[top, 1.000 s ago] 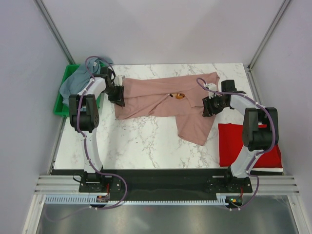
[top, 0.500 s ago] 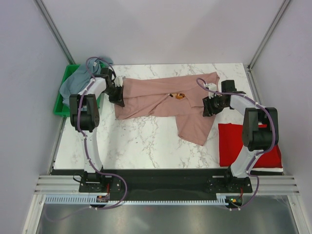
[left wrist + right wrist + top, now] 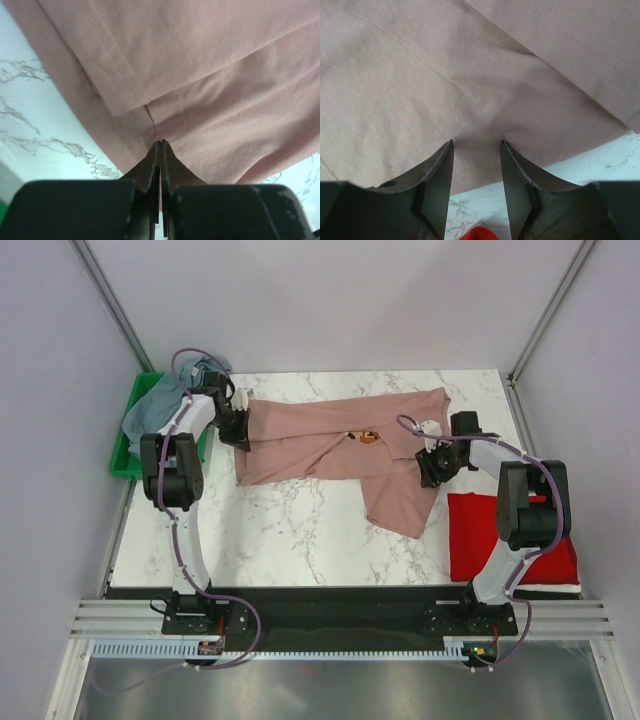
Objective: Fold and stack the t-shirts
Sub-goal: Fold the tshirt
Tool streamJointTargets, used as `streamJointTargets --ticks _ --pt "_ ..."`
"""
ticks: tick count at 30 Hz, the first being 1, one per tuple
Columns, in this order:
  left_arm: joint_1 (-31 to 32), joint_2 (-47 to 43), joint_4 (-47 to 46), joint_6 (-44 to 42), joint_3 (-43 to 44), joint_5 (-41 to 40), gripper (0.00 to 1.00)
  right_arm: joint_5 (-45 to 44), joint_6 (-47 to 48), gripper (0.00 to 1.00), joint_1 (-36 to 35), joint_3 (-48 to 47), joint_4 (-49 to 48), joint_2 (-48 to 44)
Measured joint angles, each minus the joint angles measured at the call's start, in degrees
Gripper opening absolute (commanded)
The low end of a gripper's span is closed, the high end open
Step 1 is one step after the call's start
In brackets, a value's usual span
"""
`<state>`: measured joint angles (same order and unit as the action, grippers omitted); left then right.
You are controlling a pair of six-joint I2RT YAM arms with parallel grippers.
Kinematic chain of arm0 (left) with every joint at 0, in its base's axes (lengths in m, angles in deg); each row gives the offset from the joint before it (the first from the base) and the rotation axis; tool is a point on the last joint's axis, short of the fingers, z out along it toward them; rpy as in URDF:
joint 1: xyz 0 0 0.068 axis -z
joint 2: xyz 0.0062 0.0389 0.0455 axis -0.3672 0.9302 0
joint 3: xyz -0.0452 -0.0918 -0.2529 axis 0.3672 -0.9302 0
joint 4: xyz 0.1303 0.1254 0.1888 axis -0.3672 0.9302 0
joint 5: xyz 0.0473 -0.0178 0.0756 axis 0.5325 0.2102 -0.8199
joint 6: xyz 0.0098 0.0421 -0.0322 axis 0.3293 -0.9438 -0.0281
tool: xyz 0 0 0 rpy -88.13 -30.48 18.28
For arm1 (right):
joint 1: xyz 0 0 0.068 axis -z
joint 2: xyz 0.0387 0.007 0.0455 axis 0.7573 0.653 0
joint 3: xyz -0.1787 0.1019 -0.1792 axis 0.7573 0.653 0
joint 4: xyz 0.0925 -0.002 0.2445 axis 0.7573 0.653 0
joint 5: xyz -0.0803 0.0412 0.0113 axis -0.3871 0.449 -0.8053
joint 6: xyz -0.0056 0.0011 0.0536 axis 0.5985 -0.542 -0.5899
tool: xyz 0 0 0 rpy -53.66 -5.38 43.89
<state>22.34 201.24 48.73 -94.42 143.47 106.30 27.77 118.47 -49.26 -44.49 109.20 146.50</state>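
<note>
The left pincer (image 3: 160, 146) is pressed fully together on the stitched hem of the dusty-pink cloth t-shirt (image 3: 215, 75), at the garment's left edge. The right pincer (image 3: 476, 146) stands about half apart, tips set down on the same shirt's right side with a small pucker of cloth between them, nothing clamped. The shirt lies spread across the far part of the white marbled surface (image 3: 290, 530), its small pixel print (image 3: 365, 436) facing up. A folded plain red t-shirt (image 3: 510, 540) lies just beside it near the right edge; a grey-blue t-shirt (image 3: 150, 410) drapes over the green plastic bin (image 3: 122, 462) at the left
</note>
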Motion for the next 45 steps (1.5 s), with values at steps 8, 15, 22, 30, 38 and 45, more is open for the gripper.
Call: streamJointTargets --ticks 8,15,22,30,38,45 --pt "-0.87 0.0 -0.04 -0.04 3.32 -2.6 0.02 -3.08 2.38 0.49 -1.2 -0.17 0.02 0.07" --pt "-2.95 0.98 -0.52 -0.07 6.08 -3.67 0.02 -4.61 4.37 0.48 -1.38 -0.24 0.07 0.07" --pt "-3.19 3.74 -0.59 -0.9 6.21 -4.11 0.02 -5.84 5.31 0.48 -1.36 -0.66 0.9 0.17" --pt "-3.17 4.9 -0.57 -1.11 8.59 -5.55 0.02 -6.91 5.77 0.48 -1.36 -0.92 1.9 0.15" --pt "-3.19 5.01 -0.9 -1.14 10.88 -7.21 0.03 -7.63 6.23 0.48 -1.33 -1.33 2.91 0.2" --pt "-3.19 5.01 -0.85 -1.53 10.71 -7.8 0.2 -8.04 6.56 0.48 -1.16 -1.64 3.96 0.22"
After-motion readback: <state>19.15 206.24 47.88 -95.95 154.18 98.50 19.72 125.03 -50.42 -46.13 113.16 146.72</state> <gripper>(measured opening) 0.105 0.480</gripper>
